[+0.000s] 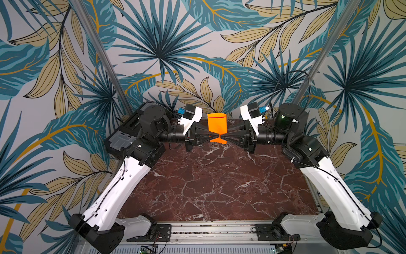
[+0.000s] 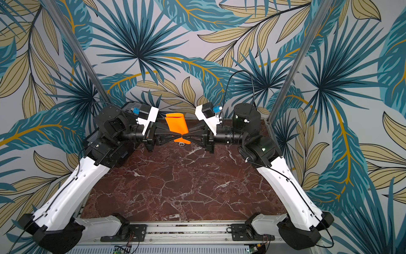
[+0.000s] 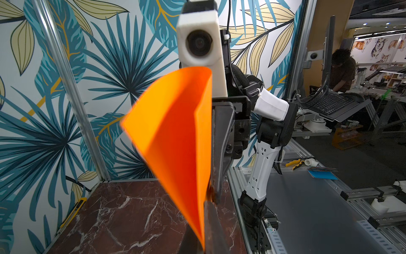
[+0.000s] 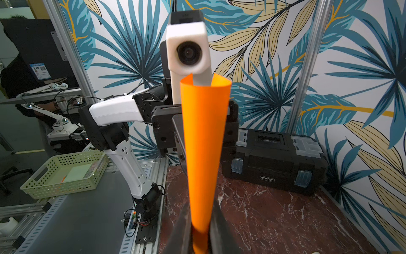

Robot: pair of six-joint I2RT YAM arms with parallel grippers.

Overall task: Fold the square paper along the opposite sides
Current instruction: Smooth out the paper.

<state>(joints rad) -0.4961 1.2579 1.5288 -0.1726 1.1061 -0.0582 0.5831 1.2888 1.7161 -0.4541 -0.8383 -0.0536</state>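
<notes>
Currently the left gripper (image 1: 214, 138) and right gripper (image 1: 224, 138) both clamp the thin bright orange square paper (image 1: 216, 124), curled aloft above the red marble table (image 1: 197, 187); best to align opposite edges flush before creasing.

The bench (image 1: 208, 187) is a dark red-brown marble-look slab with white veins, seen in both top views; a black toolbox (image 4: 274, 162) stands on its far corner on the robot's left side, lid shut, close against the leaf-patterned wall; a yellow utility knife (image 3: 73, 210) lies at the bench's far edge, against that wall.
</notes>
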